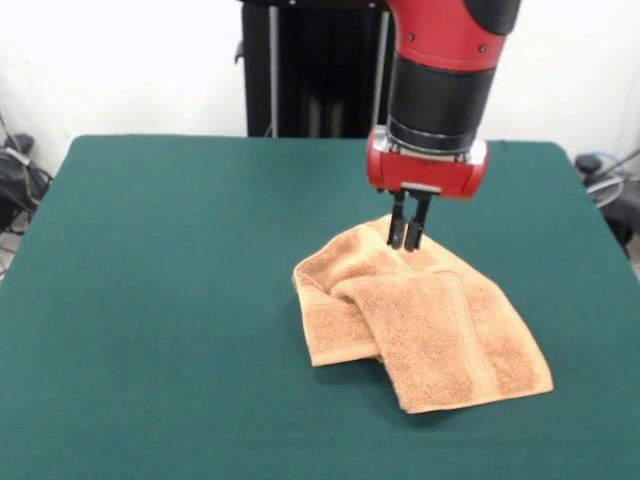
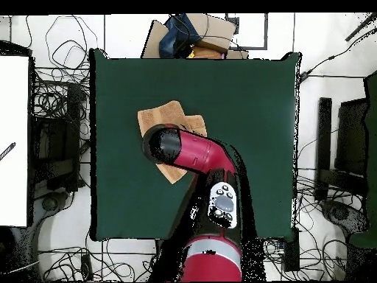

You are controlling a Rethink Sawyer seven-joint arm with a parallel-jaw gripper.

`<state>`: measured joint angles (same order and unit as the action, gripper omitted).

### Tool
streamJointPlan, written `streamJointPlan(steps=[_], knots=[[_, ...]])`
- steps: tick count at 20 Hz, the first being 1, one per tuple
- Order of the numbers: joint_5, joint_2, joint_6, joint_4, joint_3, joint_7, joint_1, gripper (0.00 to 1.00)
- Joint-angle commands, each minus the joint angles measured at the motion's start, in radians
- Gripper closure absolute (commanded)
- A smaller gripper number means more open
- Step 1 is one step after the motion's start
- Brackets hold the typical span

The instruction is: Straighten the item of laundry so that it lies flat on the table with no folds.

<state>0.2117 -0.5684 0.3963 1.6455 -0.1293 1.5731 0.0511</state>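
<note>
Front view | tool (image 1: 408, 238) fingers nearly together, hovering above towel (image 1: 430, 325) | towel folded

I count one orange-tan towel (image 1: 420, 320), folded over itself, one green bench (image 1: 160, 300), and one red arm (image 1: 445, 60) carrying a single hand (image 1: 408, 240).

The Sawyer robot's glossy red arm (image 1: 440, 35) with a dark fastener on its shell, a black cylindrical wrist section ringed by a silver band, a rounded red gripper housing and two slim black fingers (image 1: 398, 230). From overhead, a grey oval button panel (image 2: 222, 205) sits on the red forearm.
</note>
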Motion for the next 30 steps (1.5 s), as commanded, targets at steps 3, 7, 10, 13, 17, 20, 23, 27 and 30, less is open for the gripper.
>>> streamJointPlan(steps=[3, 7, 10, 13, 17, 20, 23, 27, 30], knots=[[0.023, -0.067, 0.127, 0.075, 0.026, 0.184, 0.038, 1.00], [0.023, -0.078, 0.116, 0.098, 0.030, 0.185, 0.044, 1.00], [0.008, -0.051, 0.078, 0.096, 0.057, 0.153, 0.071, 1.00], [-0.012, 0.005, 0.027, 0.085, 0.066, 0.145, 0.073, 1.00], [-0.025, 0.086, -0.050, 0.052, 0.051, 0.174, 0.048, 1.00], [-0.012, 0.106, -0.048, 0.041, 0.039, 0.194, 0.030, 0.00], [-0.007, 0.109, -0.057, 0.043, 0.038, 0.203, 0.023, 0.00], [-0.001, 0.116, -0.045, 0.034, 0.035, 0.203, 0.011, 0.00], [0.001, 0.121, -0.024, 0.009, 0.024, 0.200, 0.003, 0.00]])
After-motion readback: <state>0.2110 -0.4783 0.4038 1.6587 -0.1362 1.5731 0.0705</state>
